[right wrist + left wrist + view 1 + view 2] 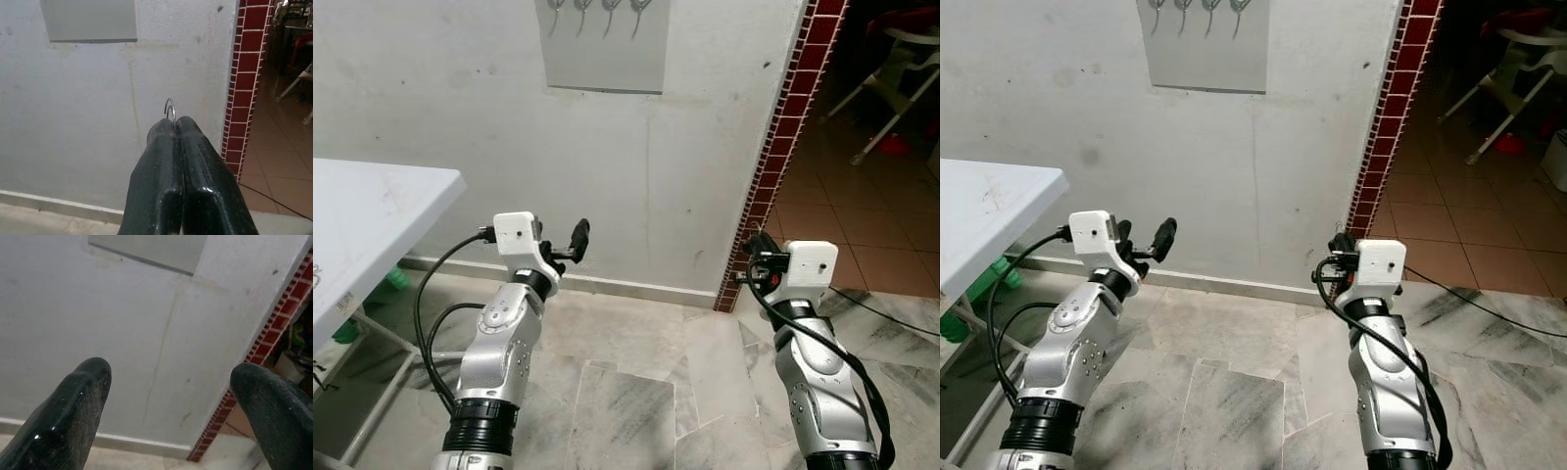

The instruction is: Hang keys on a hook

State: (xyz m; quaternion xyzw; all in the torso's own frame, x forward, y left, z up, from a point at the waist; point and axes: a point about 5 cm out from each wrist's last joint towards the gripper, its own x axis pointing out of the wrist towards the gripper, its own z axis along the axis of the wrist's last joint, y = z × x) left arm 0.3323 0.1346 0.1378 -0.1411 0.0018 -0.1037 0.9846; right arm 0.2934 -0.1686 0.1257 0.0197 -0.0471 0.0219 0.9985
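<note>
Key ring (pixel 169 108) in right gripper (pixel 175 122); four hooks (pixel 594 17).

The hooks (pixel 597 18) on the grey plate (pixel 605 59) run off the top edge, so only their lower curves show, and the plate's upper part is cut away too. In the right wrist view the right gripper (pixel 175 121) has its fingers pressed together over the keys (pixel 169 109) — just a thin wire loop pokes out above the tips; the rest is hidden between them. From the head the right gripper's fingers show to the left of the wrist camera (pixel 808 262). The table (pixel 372 211) is cut by the left edge, and the chair (pixel 896 73) beyond the brick edge (pixel 783 137) sits in dark — only partly made out.
</note>
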